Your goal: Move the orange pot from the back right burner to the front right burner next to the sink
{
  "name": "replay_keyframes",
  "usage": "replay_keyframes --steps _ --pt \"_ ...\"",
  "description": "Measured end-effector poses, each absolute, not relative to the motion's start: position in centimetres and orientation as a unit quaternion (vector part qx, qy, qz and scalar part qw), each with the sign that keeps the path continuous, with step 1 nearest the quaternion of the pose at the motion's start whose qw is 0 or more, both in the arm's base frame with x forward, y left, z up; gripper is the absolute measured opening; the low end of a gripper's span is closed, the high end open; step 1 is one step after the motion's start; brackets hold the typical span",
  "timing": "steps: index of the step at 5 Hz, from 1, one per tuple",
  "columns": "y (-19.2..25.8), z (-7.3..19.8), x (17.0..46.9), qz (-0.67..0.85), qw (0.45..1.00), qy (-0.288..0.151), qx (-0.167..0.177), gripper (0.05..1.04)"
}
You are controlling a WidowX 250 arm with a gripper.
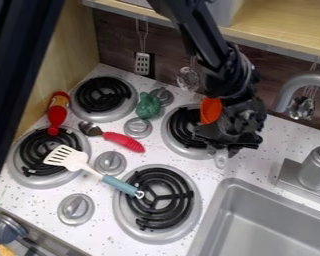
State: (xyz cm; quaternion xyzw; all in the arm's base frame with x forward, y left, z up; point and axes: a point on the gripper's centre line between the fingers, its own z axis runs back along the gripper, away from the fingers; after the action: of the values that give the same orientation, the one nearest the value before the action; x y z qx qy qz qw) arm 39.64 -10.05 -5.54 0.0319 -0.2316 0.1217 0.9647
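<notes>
While the black gripper hangs by the coil burner, open or closed I cannot tell, the orange oval object lies right of the view's centre, long axis near-vertical.

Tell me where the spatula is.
In the camera view, the spatula lies left of centre, its head over the lower-left burner, handle tip over the bottom-centre burner.

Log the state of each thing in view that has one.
Black robot gripper: over the back right burner.
Smooth orange object: beside gripper; unclear whether held.
White slotted spatula with teal handle: lying across two burners.
Red-handled metal spoon: lying between burners.
Black coil burners: not glowing.
Metal slotted turner: hanging.
</notes>
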Motion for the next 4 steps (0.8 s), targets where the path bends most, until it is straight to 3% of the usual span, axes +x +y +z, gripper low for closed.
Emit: replay_keyframes --steps 2,4 --pt "-10.3 -5.8 38.3 0.129 0.966 -0.222 0.042 0.36" --pt "-10.5 -3.0 35.2 0.159 0.967 -0.192 0.058 0.36"
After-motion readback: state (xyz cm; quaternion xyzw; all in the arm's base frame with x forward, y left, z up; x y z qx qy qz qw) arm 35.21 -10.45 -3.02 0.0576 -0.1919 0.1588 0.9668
